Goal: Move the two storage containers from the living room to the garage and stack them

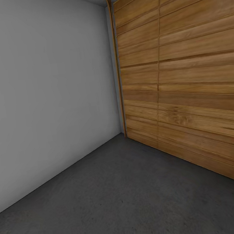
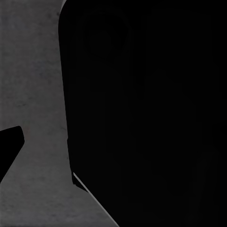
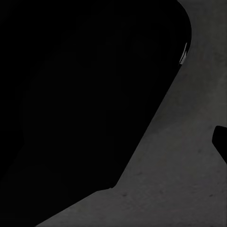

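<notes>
Head view: a garage corner, grey wall [image 1: 46, 93] at left, plank door [image 1: 186, 81] at right, dark floor [image 1: 118, 202] across the lower frame. Wrist views: floor [image 2: 33, 85] beside black robot bodywork [image 2: 151, 113]. Claw states cannot be told. No container appears here; the robot is probably in transit.

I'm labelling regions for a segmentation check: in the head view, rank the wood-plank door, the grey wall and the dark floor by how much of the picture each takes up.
1-2. Door and wall: they look alike in area, too close to rank.
3. Floor: somewhat smaller, a band across the bottom.
</notes>
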Robot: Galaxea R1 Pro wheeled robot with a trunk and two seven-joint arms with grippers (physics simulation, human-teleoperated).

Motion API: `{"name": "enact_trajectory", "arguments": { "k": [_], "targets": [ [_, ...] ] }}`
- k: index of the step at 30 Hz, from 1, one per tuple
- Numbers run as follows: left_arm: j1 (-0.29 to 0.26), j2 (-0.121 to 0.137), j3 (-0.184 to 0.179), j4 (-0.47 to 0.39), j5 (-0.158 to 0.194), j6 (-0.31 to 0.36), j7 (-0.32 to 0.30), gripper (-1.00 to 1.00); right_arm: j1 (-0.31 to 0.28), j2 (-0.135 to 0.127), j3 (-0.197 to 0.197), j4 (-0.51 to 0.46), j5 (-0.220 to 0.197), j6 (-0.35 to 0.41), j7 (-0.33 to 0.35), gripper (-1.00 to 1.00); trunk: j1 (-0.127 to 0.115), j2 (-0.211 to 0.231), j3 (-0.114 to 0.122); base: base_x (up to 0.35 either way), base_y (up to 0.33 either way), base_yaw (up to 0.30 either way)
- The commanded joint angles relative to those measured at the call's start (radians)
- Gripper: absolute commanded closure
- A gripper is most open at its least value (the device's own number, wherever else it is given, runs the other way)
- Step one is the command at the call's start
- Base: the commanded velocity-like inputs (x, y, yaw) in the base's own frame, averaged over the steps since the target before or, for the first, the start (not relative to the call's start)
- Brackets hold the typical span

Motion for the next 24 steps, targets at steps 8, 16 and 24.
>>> {"name": "enact_trajectory", "arguments": {
  "k": [8, 16, 24],
  "targets": [
    [0.0, 0.0, 0.0, 0.0, 0.0, 0.0, 0.0, -1.0, 0.0, 0.0, 0.003, 0.0, 0.001, 0.0, 0.0, -1.0, 0.0, 0.0, -0.001, 0.0, 0.0, 0.0],
    [0.0, 0.0, 0.0, 0.0, 0.0, 0.0, 0.0, -1.0, 0.0, 0.0, 0.003, 0.0, 0.001, 0.0, 0.0, -1.0, 0.0, 0.0, -0.001, 0.0, 0.0, 0.0],
    [0.0, 0.0, 0.0, 0.0, 0.0, 0.0, 0.0, -1.0, 0.0, 0.0, 0.003, 0.0, 0.001, 0.0, 0.0, -1.0, 0.0, 0.0, -0.001, 0.0, 0.0, 0.0]
  ]
}}
